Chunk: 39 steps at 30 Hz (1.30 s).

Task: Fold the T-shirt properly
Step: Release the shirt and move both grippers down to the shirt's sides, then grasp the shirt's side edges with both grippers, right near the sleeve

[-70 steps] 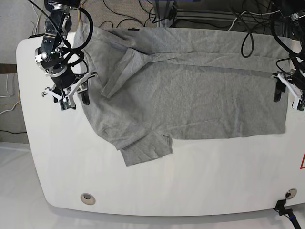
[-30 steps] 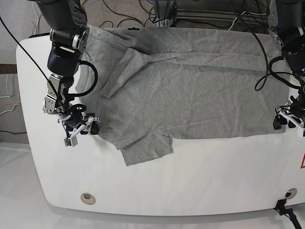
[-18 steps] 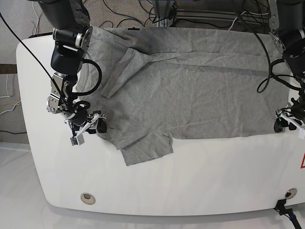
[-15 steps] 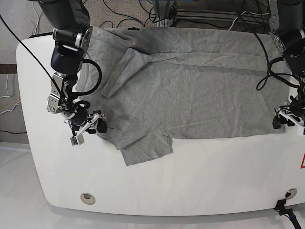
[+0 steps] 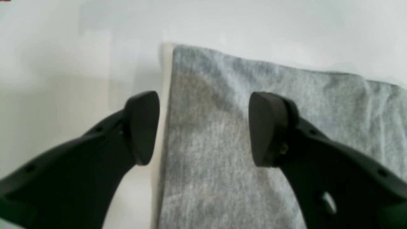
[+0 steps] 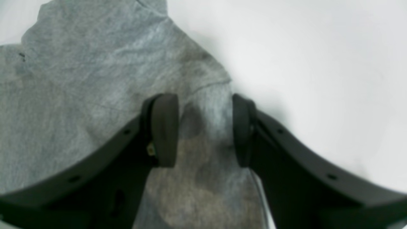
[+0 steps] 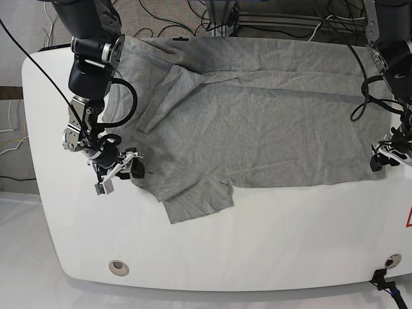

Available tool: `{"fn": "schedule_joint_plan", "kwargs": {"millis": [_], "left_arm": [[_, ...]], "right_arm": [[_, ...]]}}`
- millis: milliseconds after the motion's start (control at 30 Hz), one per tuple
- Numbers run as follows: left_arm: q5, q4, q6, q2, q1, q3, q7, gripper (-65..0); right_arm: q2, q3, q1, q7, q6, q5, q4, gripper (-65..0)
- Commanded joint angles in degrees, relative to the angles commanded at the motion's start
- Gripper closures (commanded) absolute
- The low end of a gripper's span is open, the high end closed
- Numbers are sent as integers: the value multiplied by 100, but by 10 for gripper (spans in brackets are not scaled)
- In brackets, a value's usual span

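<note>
I've got the T-shirt (image 7: 257,122) spread flat across the white counter (image 7: 270,238). My left hand (image 5: 203,127) is spread, straddling the hem corner; my right hand (image 6: 205,128) is spread around a puckered shoulder edge. I'd judge both should close low, catching every layer evenly. The grey knit looks soft, thin, lightly creased.

Probably a robotics lab: white rounded table (image 7: 212,251), loose black cables (image 7: 161,19) behind, metal frame (image 7: 277,22)

No readable text; the red mark (image 7: 408,217) on the table's edge perhaps a sign.
</note>
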Motion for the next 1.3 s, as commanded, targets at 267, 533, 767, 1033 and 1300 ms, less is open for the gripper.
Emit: {"fn": "schedule_joint_plan", "kwargs": {"millis": [267, 533, 767, 1033, 1300], "left_arm": [[18, 18, 589, -9, 18, 18, -9, -415], [18, -9, 571, 167, 18, 35, -9, -415], [9, -9, 360, 334, -9, 35, -9, -415], [9, -9, 325, 352, 0, 35, 9, -415], [0, -9, -114, 475, 0, 35, 53, -412]], "right_arm": [[26, 0, -105, 0, 0, 0, 18, -264], [26, 0, -105, 0, 0, 0, 18, -263], [35, 0, -105, 0, 0, 0, 18, -263], [35, 0, -105, 9, 0, 0, 18, -263], [35, 0, -105, 9, 0, 0, 18, -263]]}}
